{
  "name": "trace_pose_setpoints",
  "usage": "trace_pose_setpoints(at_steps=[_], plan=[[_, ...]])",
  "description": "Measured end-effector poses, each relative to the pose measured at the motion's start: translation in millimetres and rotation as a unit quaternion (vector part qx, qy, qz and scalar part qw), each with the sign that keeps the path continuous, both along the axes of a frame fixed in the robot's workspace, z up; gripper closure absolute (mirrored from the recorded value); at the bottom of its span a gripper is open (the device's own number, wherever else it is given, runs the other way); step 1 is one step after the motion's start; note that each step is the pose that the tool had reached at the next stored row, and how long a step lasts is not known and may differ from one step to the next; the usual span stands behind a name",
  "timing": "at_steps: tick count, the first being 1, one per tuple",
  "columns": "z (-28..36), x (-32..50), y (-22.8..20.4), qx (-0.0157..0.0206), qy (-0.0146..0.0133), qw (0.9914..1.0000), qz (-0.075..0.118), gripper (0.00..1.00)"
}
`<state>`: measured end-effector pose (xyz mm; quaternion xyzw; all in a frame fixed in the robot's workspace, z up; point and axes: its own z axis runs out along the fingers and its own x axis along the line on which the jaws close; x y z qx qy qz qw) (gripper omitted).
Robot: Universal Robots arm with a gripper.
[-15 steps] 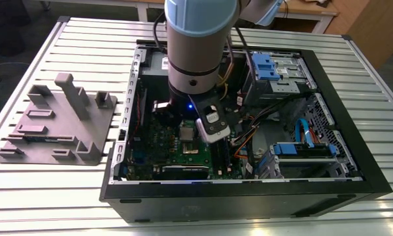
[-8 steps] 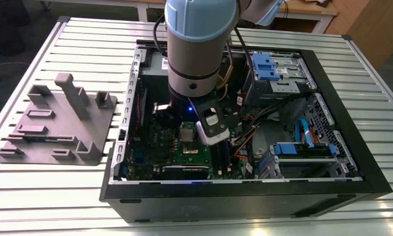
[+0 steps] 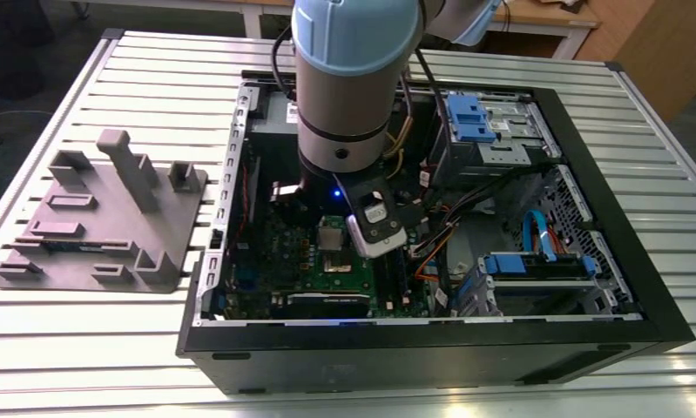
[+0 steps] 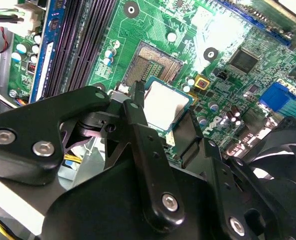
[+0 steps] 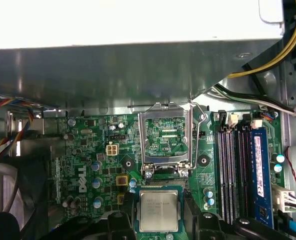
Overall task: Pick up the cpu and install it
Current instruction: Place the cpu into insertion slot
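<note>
My gripper [image 4: 164,107] pinches the cpu [image 5: 159,210] betw. 2 fingers [image 5: 120,225], near the bare socket [image 4: 153,62], at centre of exterior view.

Your slatted silver metal table [image 3: 92,348] carries an open black computer case [image 3: 417,361] beside a grey moulded plastic tray [image 3: 104,222].

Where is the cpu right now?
In the second wrist view the small silvery square cpu is gripped by the end effector, over the green motherboard beside the open pin socket.
</note>
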<state>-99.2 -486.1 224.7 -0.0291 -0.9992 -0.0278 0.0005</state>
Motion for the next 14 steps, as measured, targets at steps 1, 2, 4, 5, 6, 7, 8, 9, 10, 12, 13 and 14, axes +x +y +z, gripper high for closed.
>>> trace_pose_setpoints(at_steps=[1,2,4,5,6,7,8,9,10,12,13,14], plan=[[0.0,0.0,0.0,0.0,0.0,1.0,0.0,0.53],[0.0,0.0,0.0,0.0,0.0,1.0,0.0,0.53],[-0.1,0.0,0.1,0.0,0.0,1.0,0.0,0.53],[-0.2,0.0,0.1,0.0,0.0,1.0,0.0,0.53],[-0.8,0.0,0.1,0.0002,-0.0001,1.0,0.0,0.53],[-1.5,0.0,0.1,0.0002,-0.0004,1.0,0.0,0.53],[-2.6,0.0,-0.1,0.0001,-0.0006,1.0,0.0,0.53],[-3.8,-0.1,-0.4,0.0002,-0.0006,1.0,0.0,0.53],[-5.1,-0.1,-0.9,0.0002,-0.0006,1.0,0.0,0.53],[-6.5,0.0,-1.2,0.0005,-0.0007,1.0,0.0,0.53],[-6.9,0.0,-1.3,0.0006,-0.0007,1.0,0.0,0.53],[-7.3,0.0,-1.3,0.0007,-0.0007,1.0,0.0,0.53]])
